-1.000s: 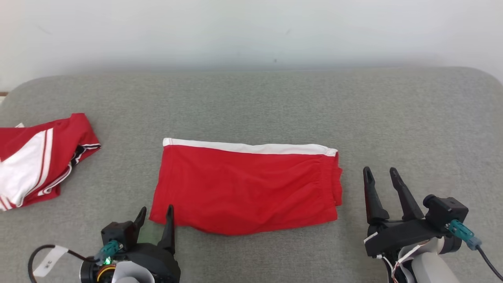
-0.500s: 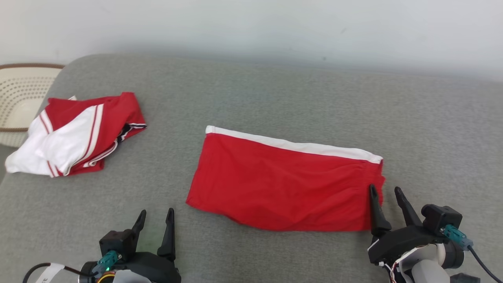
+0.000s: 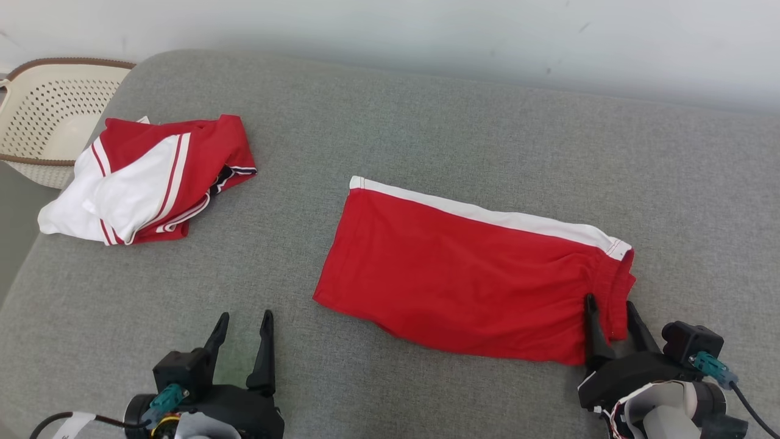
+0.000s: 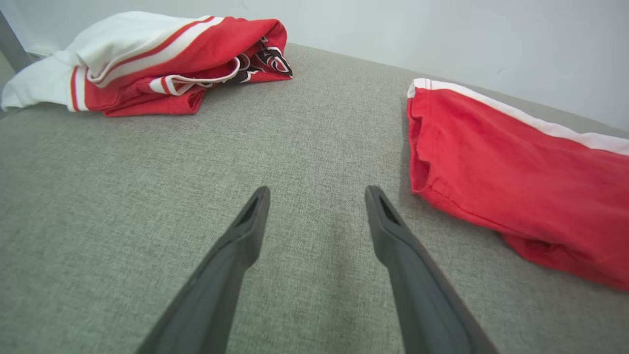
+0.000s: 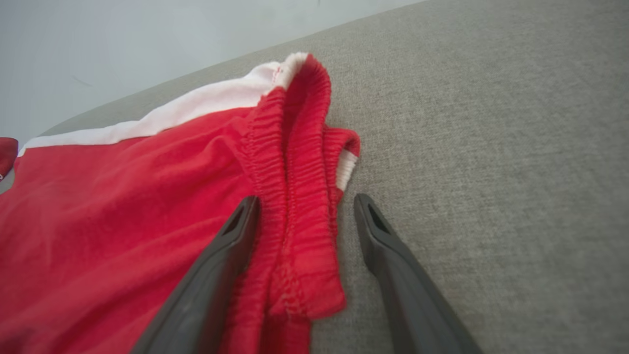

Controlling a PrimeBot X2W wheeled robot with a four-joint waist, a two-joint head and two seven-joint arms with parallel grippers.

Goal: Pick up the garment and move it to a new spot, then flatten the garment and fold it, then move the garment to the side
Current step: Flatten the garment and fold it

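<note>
Straddling the shorts' [image 3: 463, 274] waistband [image 5: 300, 196], my right fingers [image 5: 383, 246] gape wide, gripping nothing; left fingers [image 4: 245, 231] likewise empty. Light, floppy cloth: I'd pinch that bunched elastic.

Left end effector [image 3: 245, 314], right end effector [image 3: 609, 300], both splayed

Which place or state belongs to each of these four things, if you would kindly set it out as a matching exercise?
Things:
1. red shorts
2. red and white garment
3. cream basket
4. right gripper

Places or states:
A. off the far left corner of the grey cushion
B. open, fingers either side of the waistband
C. lying flat, mid-cushion
D. crumpled, far left on the cushion

Pairs: 1-C, 2-D, 3-A, 4-B
</note>
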